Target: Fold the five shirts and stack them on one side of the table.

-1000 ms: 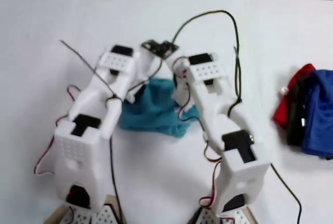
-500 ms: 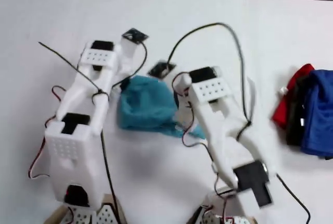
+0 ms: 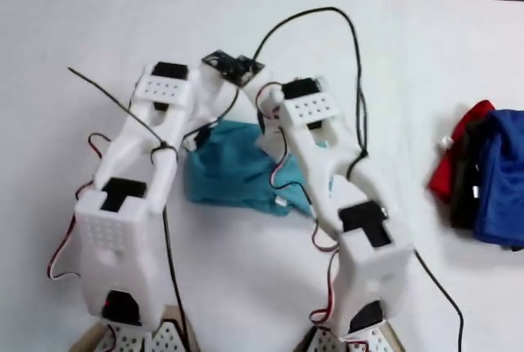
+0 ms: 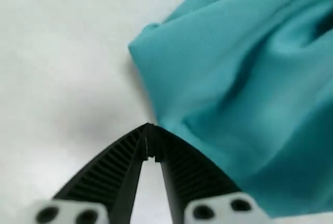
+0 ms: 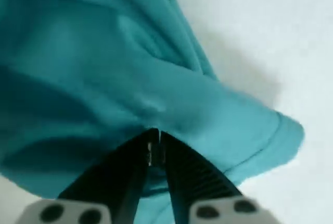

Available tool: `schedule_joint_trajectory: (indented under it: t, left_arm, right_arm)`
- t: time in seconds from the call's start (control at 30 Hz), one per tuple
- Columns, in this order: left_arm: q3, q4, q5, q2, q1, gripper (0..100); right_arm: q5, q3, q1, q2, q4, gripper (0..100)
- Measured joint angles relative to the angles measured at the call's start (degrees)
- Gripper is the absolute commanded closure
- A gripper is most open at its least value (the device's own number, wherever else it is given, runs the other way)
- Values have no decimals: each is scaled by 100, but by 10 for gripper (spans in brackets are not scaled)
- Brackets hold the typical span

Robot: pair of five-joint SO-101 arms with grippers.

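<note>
On my right wrist feed the right gripper [image 5: 154,145] sits over the teal shirt [image 5: 78,67], its black ribbed fingers [image 5: 193,178] drawn together so the tips meet with just a sliver between them further back. The tips rest right against the shirt; I can't tell whether any cloth is nipped between them. The shirt lies rumpled, with soft ridges and shadowed creases running across it, some converging near the tips. A stitched hem [image 5: 270,136] ends in a rounded corner, and beyond that edge of the shirt the white table [image 5: 250,26] shows.
</note>
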Motion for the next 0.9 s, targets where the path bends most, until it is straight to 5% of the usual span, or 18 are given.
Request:
schedule_joint_trajectory:
  t: [0.27,0.63,0.9]
  left_arm:
    - [9,0,-18,9,0,979]
    - [0,-35,-9,0,-44,979]
    - [-105,70,-273,0,-1002,979]
  right_arm:
    - [-26,-9,9,-149,1125,978]
    - [0,2382,-18,-1626,941,978]
    - [0,2822,-18,-3719,642,978]
